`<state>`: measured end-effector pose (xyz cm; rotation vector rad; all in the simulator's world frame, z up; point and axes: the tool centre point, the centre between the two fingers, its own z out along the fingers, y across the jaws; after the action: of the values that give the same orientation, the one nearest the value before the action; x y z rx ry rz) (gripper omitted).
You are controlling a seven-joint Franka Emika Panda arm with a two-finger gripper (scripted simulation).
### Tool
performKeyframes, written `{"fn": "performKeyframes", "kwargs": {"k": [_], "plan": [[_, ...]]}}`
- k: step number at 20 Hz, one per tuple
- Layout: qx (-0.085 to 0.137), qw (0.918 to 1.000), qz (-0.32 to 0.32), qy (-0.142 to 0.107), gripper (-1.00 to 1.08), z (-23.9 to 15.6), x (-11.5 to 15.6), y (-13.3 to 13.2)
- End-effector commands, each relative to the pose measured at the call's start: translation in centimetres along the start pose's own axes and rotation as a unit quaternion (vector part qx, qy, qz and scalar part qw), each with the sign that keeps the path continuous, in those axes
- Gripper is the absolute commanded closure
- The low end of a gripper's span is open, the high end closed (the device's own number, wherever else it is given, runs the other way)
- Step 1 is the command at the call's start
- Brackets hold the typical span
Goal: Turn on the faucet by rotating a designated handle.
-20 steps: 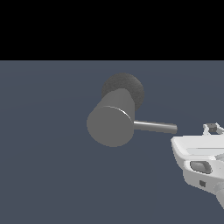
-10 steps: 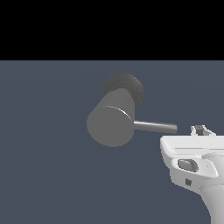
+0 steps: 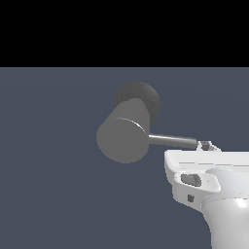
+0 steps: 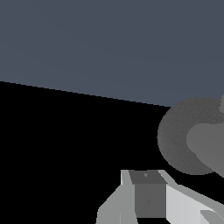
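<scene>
Grey and matte, the faucet (image 3: 125,138) occupies the middle of the exterior view as a thick cylinder with its flat round end turned toward the camera. Behind the cylinder sits its darker, rough, rounded base (image 3: 143,97). The handle (image 3: 172,141), a thin shiny metal rod, projects from the cylinder toward the exterior view's right. Its far end lies just beside the gripper (image 3: 206,145), which shows only as a small dark tip above the white arm housing (image 3: 209,180) at the lower right of that view. Whether the tip touches the rod cannot be determined. The jaws are closed: the housing hides them in the exterior view, but the wrist view shows both fingers, their dark pads together at the tips. In the wrist view the dark rounded base (image 4: 183,135) is visible with the lighter cylinder (image 4: 208,144) in front of it. The surrounding surface (image 3: 53,185) is plain dark blue-grey.
</scene>
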<state>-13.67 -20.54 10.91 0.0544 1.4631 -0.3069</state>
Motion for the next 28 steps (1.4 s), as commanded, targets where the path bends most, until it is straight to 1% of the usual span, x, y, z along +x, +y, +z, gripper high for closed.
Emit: {"fn": "performKeyframes", "kwargs": {"k": [1, 5, 8, 11, 17, 24, 28], "plan": [[-0.003, 0.9999, 0.009, 0.010, 1.08, -0.3, 0.5, 0.7], [-0.006, 0.9992, 0.026, 0.031, 1.08, -1.0, 1.7, 1.9], [-0.008, 0.9985, 0.035, 0.041, 1.08, -1.4, 2.2, 2.6], [-0.009, 0.9982, 0.042, 0.041, 1.08, -1.4, 2.0, 3.0], [-0.011, 0.9978, 0.056, 0.033, 1.08, -1.4, 0.8, 4.0], [-0.017, 0.9962, 0.067, 0.054, 1.08, -2.1, 2.0, 5.1], [-0.017, 0.9960, 0.068, 0.056, 1.08, -2.1, 2.1, 5.2]]}}
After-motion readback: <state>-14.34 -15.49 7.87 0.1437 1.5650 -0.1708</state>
